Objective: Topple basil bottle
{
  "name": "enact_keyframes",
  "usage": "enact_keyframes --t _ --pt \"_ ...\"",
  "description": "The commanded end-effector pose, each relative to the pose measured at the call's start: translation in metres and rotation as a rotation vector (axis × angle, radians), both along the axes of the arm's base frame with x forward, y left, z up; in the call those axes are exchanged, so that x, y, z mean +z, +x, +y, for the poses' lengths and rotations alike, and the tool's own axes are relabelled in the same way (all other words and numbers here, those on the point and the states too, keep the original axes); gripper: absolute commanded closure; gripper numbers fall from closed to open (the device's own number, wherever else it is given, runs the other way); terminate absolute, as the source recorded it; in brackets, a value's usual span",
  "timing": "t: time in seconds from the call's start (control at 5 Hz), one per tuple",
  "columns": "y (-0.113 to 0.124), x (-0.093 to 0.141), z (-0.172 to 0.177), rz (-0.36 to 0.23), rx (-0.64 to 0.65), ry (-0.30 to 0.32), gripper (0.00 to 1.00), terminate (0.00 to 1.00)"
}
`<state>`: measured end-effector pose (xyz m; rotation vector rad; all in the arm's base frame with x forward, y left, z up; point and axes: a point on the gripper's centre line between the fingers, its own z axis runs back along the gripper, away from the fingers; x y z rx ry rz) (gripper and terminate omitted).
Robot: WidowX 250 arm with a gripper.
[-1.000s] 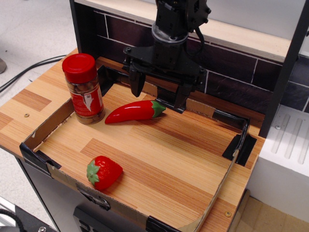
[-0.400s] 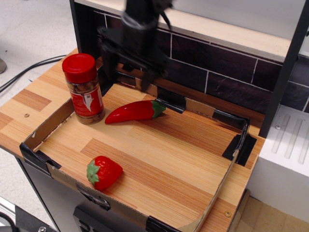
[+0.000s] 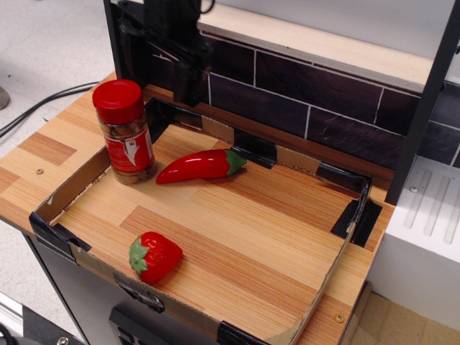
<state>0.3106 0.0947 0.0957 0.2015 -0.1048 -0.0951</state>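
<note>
basil bottle [image 3: 125,131]: upright at your 10 o'clock, untouched, so still to topple
gripper [image 3: 172,54]: raised behind it at 12 o'clock, probably for a sideways knock
jaws: can't tell, too blurry
chili pepper [image 3: 202,165]: just beside, watch it

Glossy clear plastic basil bottle [image 3: 125,134]

A red chili pepper [image 3: 201,166] lies well apart from a toy strawberry [image 3: 154,256].

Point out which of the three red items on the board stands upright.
The basil bottle, at the left rear corner: it stands on its base, red lid up. The chili pepper and strawberry lie on their sides.
</note>
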Motion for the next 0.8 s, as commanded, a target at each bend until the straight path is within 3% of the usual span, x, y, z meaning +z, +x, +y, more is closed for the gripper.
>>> enact_keyframes --t 0.0,0.4,0.6 --pt "0.001 0.011 0.019 -0.011 -0.07 -0.068 0.0 0.0" --pt "-0.016 0.01 0.011 -0.022 -0.001 -0.14 0.0 0.0" --pt "-0.027 0.008 0.005 -0.02 0.03 -0.115 0.0 0.0"
